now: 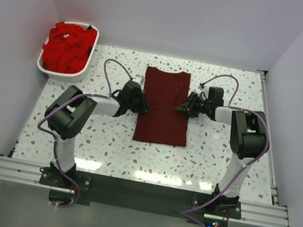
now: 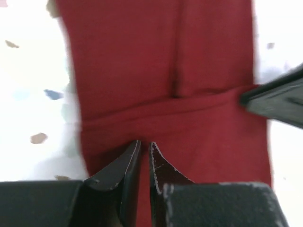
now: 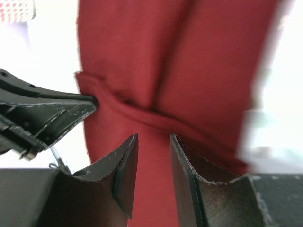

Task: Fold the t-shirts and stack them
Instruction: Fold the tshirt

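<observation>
A dark maroon t-shirt [image 1: 164, 107] lies folded into a long strip mid-table, with a raised crease [image 2: 189, 101] running across it from side to side. My left gripper [image 1: 141, 104] is at the shirt's left edge. Its jaws [image 2: 145, 144] are closed to a thin slit where the crease begins, as the right wrist view shows [image 3: 87, 101]. My right gripper [image 1: 184, 109] is at the shirt's right edge, its jaws [image 3: 154, 139] a little apart over the cloth. Its tip touches the crease's other end [image 2: 265, 99]. Bright red t-shirts [image 1: 66, 45] are heaped in the basket.
A white slotted basket [image 1: 88, 61] stands at the table's far left corner, its corner visible in the right wrist view [image 3: 16, 9]. The speckled tabletop [image 1: 215, 154] is bordered by white walls on three sides and a metal rail [image 1: 143, 193] at the near edge.
</observation>
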